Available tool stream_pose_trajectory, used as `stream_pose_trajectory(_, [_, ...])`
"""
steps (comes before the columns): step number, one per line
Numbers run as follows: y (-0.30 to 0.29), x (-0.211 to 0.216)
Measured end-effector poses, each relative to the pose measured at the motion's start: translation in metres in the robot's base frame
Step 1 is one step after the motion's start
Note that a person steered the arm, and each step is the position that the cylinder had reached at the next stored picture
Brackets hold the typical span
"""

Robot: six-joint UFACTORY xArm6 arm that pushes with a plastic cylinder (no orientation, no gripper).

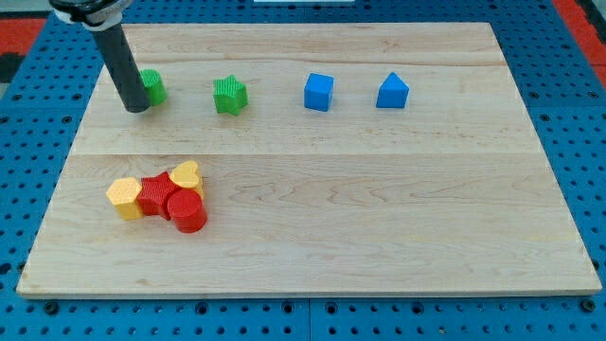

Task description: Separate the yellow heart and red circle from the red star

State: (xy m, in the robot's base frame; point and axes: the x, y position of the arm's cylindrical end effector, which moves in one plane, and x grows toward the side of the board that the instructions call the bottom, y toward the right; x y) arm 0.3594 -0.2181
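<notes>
My tip [138, 108] rests on the board [379, 237] at the view's upper left; it is a bare rod, pinching nothing, with no jaws to spread or press. It stands just beside a green block [153, 86], at that block's 8 o'clock, perhaps touching it; I cannot tell. A green star [229, 96], a blue cube [318, 92] and a second blue block [392, 92] line up toward 3 o'clock along the same row.

The task's pieces sit well apart from my tip, toward 5 o'clock, packed in one cluster. The red star [159, 194] is in the middle, the yellow heart [187, 174] touching it at 1 o'clock, the red circle [189, 214] touching it at 4 o'clock, and a yellow block [124, 198] touching it at 9 o'clock.

I judge the separating not yet begun: this is the approach. The next move calls for travelling down to the cluster and entering the narrow seam between star and heart, then pushing the heart toward 1 o'clock without dragging the star along.
</notes>
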Motion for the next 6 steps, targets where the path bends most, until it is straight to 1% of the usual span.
stream_pose_trajectory(1, [0.044, 0.050])
stream_pose_trajectory(2, [0.154, 0.072])
stream_pose_trajectory(3, [0.172, 0.148])
stream_pose_trajectory(4, [0.172, 0.159])
stream_pose_trajectory(5, [0.098, 0.158])
stream_pose_trajectory(6, [0.042, 0.152])
